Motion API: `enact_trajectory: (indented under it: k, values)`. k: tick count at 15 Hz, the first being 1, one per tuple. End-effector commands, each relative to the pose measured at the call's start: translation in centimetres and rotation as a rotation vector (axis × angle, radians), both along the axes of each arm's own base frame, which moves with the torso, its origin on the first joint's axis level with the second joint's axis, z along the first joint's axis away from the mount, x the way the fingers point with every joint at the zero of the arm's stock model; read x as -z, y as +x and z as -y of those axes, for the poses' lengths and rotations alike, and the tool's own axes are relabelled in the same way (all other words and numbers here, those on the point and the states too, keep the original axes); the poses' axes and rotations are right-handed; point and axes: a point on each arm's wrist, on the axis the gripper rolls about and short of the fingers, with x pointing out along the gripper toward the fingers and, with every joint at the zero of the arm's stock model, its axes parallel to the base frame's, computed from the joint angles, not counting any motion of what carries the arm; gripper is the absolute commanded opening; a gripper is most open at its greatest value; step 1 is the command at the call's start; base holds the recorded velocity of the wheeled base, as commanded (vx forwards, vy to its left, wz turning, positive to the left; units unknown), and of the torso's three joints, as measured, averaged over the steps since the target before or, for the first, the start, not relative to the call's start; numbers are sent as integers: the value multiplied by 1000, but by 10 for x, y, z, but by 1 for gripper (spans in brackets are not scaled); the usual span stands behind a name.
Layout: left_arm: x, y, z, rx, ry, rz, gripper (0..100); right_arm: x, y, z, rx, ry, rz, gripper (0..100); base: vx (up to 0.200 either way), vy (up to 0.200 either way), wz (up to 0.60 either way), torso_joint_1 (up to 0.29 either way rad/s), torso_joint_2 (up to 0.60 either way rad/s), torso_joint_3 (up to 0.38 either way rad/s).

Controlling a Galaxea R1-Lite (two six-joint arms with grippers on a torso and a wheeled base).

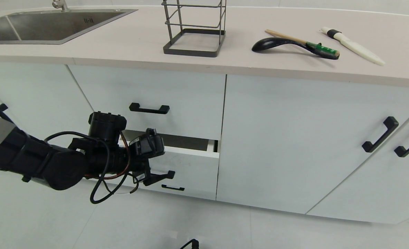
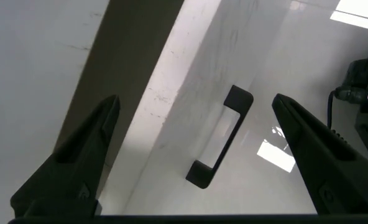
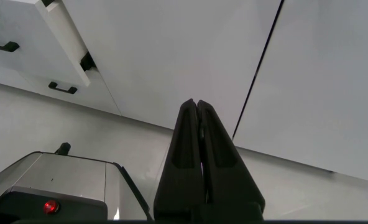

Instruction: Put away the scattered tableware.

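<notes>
On the desk, far right, I count three loose pieces: one black ladle, one wooden stick and one white utensil with a black band. Further left are one wire rack and one sink. Below, one drawer is open.

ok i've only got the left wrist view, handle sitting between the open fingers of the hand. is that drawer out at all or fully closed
Observer: It is partly out. The head view shows the drawer pulled forward, with a dark gap above its front.
Operator: right, and what's lying on the counter to put away
Observer: Three loose pieces on the counter, to the right of the wire rack: a black ladle, a wooden stick just behind it, and a white utensil further right.
</notes>
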Motion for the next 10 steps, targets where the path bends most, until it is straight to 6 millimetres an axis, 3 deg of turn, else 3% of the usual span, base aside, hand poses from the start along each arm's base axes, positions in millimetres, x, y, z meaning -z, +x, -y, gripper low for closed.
enact_trajectory:
  k: [1,4,5,6,7,10]
  values:
    - [1,-15,-5,6,6,-18,100,0,0,0,-1,0,-1,0,0,0,0,0,0,0]
    - [-4,-92,-18,62,1,-57,100,0,0,0,-1,0,-1,0,0,0,0,0,0,0]
    - [-3,-138,-25,101,6,-94,100,0,0,0,-1,0,-1,0,0,0,0,0,0,0]
    - [0,-153,-28,112,10,-116,100,0,0,0,-1,0,-1,0,0,0,0,0,0,0]
    - [2,-166,-29,119,4,-133,100,0,0,0,-1,0,-1,0,0,0,0,0,0,0]
    - [2,-153,-23,92,20,-122,100,0,0,0,-1,0,-1,0,0,0,0,0,0,0]
